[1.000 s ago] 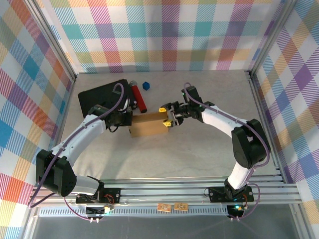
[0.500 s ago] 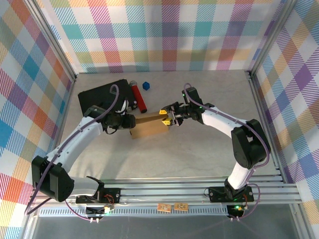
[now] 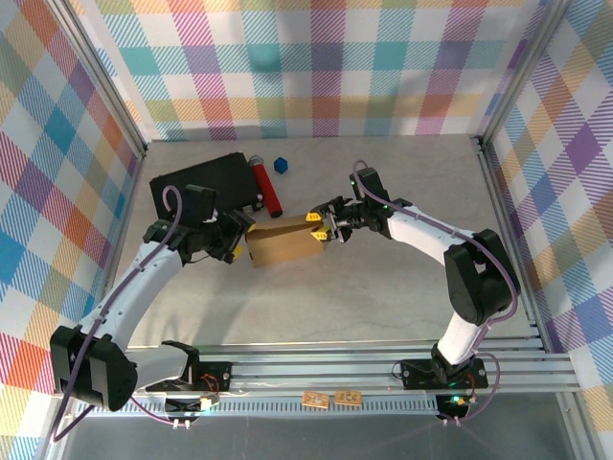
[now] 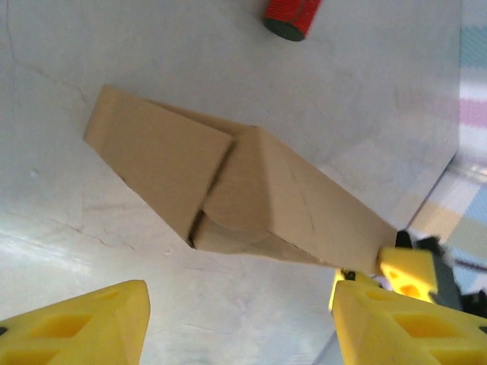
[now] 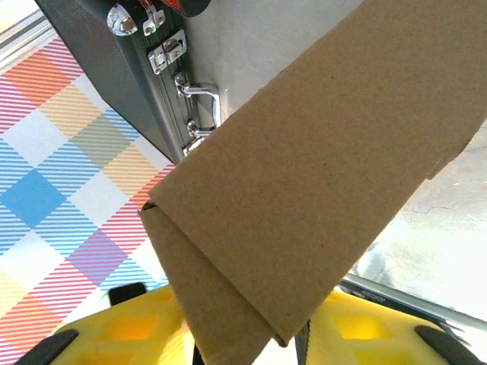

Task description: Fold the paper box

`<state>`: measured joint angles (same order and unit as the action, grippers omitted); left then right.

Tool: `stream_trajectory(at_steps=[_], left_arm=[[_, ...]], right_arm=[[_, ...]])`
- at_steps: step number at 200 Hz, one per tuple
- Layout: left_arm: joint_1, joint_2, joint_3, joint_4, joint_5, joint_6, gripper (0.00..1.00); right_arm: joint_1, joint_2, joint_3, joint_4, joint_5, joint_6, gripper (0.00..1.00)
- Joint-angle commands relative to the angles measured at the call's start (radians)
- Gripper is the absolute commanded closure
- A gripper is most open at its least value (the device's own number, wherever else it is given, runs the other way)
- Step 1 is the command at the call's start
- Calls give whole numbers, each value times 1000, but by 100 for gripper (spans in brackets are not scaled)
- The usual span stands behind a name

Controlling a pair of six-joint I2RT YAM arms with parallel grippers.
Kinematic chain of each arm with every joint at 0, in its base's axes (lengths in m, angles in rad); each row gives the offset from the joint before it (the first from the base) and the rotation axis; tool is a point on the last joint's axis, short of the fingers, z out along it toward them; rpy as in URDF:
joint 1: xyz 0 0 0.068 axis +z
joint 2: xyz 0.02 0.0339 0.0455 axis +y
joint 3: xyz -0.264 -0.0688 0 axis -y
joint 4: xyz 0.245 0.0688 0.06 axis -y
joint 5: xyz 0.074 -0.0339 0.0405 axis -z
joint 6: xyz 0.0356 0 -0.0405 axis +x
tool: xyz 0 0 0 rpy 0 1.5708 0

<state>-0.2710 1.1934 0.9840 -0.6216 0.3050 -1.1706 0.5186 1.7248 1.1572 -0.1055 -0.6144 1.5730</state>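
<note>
Desk (image 3: 345, 297) near side of paper box (image 3: 283, 244): bare, wide passage. Far side tight w/ black case (image 3: 196, 180), red cylinder (image 3: 267, 188), blue cube (image 3: 281, 165). R pincer (image 3: 323, 226) blocks box's R end.

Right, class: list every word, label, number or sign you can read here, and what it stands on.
None can be read.
The paper box: plain brown, no print.
The small tags on the front rail: dark marks, too small to read.
The black case: no label visible.
</note>
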Motion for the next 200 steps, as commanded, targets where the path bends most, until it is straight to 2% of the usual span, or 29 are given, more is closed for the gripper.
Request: stream_trajectory(at_steps=[1,27,47,74,92,102,131,171,200], left_arm=[[22,-28,-62,159,55,-227,36],[25,-21,-128,281,57,-310,36],[26,-27,-164,306,55,-346,37],[27,-72,-240,335,26,-408,43],[32,-103,-291,415,-4,-441,48],[36,-109,-316,445,-10,-442,54],[53,-107,-370,496,-6,-475,79],[59,-103,-396,503,-1,-455,97],[61,-109,-389,477,3,-421,99]], right_arm=[[9,10,-30,-63,33,-19,63],[9,10,-29,-66,35,-22,64],[9,12,-31,-65,35,-24,64],[9,16,-29,-70,35,-28,65],[9,14,-33,-71,36,-30,65],[9,13,-33,-75,36,-34,65],[8,17,-31,-84,37,-43,65],[8,18,-41,-88,37,-54,66],[7,16,-44,-108,41,-76,68]])
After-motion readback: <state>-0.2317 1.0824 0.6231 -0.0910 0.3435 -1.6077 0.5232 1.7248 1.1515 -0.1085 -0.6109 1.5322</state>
